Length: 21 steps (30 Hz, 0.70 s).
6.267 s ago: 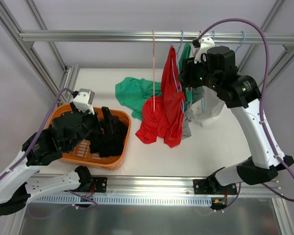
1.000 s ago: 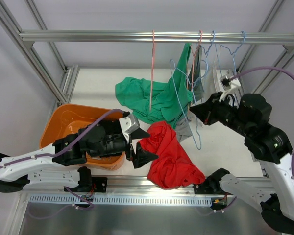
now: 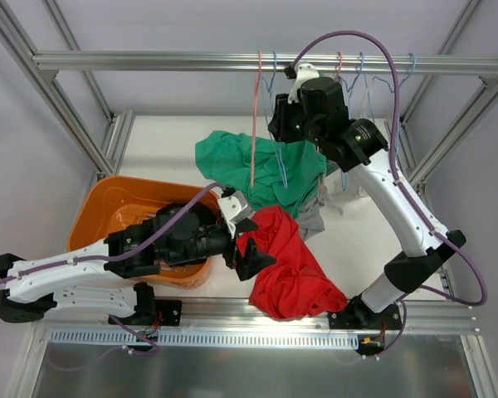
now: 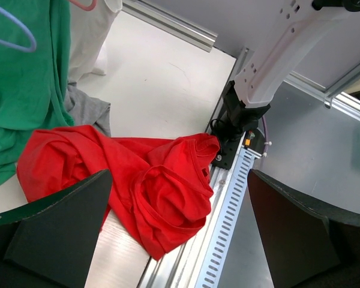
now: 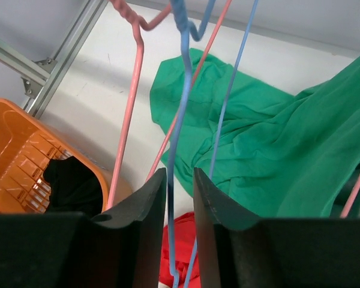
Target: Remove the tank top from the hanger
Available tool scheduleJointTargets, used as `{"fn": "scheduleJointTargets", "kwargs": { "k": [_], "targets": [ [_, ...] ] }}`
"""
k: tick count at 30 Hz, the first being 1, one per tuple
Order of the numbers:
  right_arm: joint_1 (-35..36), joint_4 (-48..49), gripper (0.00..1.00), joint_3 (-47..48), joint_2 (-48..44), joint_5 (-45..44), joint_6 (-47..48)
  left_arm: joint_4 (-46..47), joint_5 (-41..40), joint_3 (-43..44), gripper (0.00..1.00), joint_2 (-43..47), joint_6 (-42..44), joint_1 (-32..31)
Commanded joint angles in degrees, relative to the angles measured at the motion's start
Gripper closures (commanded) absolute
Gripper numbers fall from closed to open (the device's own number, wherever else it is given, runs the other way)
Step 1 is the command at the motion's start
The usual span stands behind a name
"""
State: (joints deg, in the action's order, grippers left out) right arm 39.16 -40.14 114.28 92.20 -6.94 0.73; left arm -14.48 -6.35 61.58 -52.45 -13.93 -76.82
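Observation:
The red tank top [image 3: 292, 267] lies crumpled at the table's front edge, off any hanger; it also shows in the left wrist view [image 4: 159, 186]. My left gripper [image 3: 247, 245] hovers just left of it, open and empty [image 4: 179, 174]. My right gripper [image 3: 278, 124] is raised by the rail, its jaws parted a little around the wire of a bare blue hanger [image 5: 179, 120]. The wire runs close to the left finger with a gap to the right one. The blue hanger's hook [image 3: 274, 62] sits at the rail.
A pink hanger [image 3: 256, 116] hangs left of the blue one. A green garment [image 3: 241, 157] lies behind on the table, with a grey one [image 3: 313, 220] beside it. The orange basket [image 3: 116, 199] with black clothes stands at left. More hangers [image 3: 373, 70] hang at right.
My right arm has shifted left along the rail, and its jaws are closer together than before. The left gripper has moved to the right, and the red tank top has gone from hanging by the rail to lying at the table's front edge.

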Motion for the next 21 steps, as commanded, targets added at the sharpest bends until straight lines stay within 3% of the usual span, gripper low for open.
{"fn": "scheduleJointTargets", "kwargs": {
  "k": [1, 2, 6, 8, 9, 15, 21],
  "targets": [
    [0.1, 1.8, 0.7, -1.9, -4.5, 1.1, -0.2, 0.7, 0.6, -0.1, 0.01, -1.3, -0.5, 0.0],
    [0.0, 1.7, 0.67, -2.3, -5.4, 1.5, -0.1, 0.6, 0.1, -0.4, 0.01, -2.4, -0.7, 0.0],
    [0.1, 1.7, 0.25, -5.9, -14.2, 2.9, 0.5, 0.8, -2.1, -1.2, 0.01, -6.3, -1.5, 0.0],
    [0.1, 1.1, 0.16, -8.8, -18.1, 3.1, 1.2, 1.1, -2.8, -1.5, 0.01, -9.4, -2.2, 0.0],
    [0.1, 0.9, 0.03, -9.8, -22.2, 3.6, 2.0, 1.3, -3.9, -1.8, 0.01, -10.5, -2.7, 0.0],
    [0.1, -1.7, 0.0, -20.4, -39.5, 2.1, 3.4, 5.2, -8.6, -2.4, 0.01, -21.5, -4.0, 0.1],
    [0.1, -6.9, 0.0, -23.8, -51.0, 9.1, 2.9, 6.7, -11.2, 1.3, 0.01, -35.8, -6.6, 0.3]
  ]
}}
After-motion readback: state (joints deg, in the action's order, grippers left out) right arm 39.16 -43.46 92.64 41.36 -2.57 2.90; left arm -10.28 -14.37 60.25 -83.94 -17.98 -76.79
